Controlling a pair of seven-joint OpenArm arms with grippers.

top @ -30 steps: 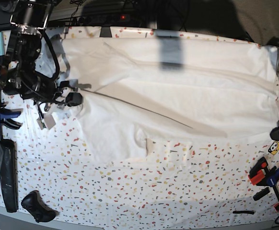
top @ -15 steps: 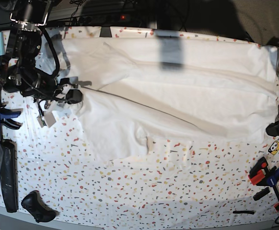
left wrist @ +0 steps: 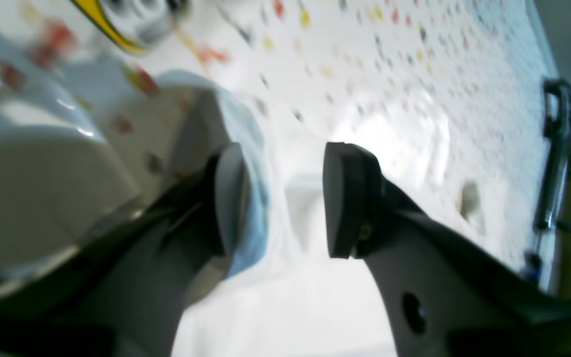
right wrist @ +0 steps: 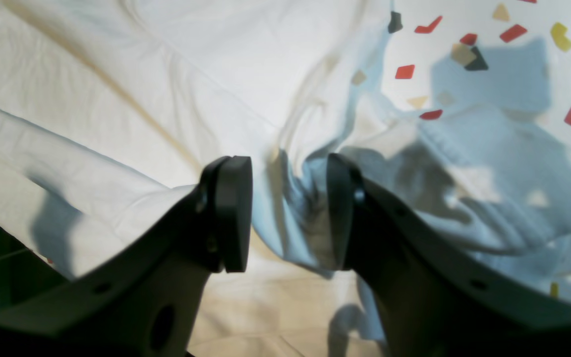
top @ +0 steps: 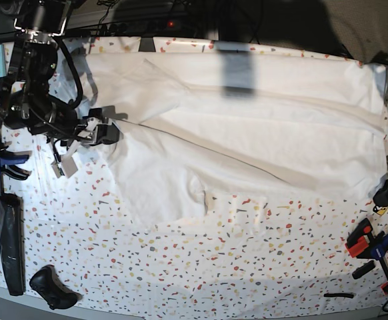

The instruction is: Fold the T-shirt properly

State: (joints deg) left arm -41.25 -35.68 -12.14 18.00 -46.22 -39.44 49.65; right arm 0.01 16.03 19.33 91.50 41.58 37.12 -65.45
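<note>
The white T-shirt (top: 247, 133) lies spread and wrinkled across the back half of the speckled table (top: 214, 267). My right gripper (top: 107, 130) is at the shirt's left edge. In the right wrist view its jaws (right wrist: 289, 213) stand apart with a bunched fold of the shirt (right wrist: 117, 74) between them. My left gripper (top: 386, 195) is low at the shirt's right edge. In the blurred left wrist view it (left wrist: 285, 198) is open over white cloth (left wrist: 285, 297), with a cloth edge against one finger (left wrist: 228, 198).
Orange and blue clamps (top: 374, 243) sit at the table's right front corner. A blue clamp (top: 1, 160) and a long black bar (top: 11, 243) are on the left edge. A black controller-like object (top: 53, 287) lies front left. Bare speckled tabletop fills the front.
My right gripper has opened at the shirt's left edge. My left gripper has opened at the right edge.
</note>
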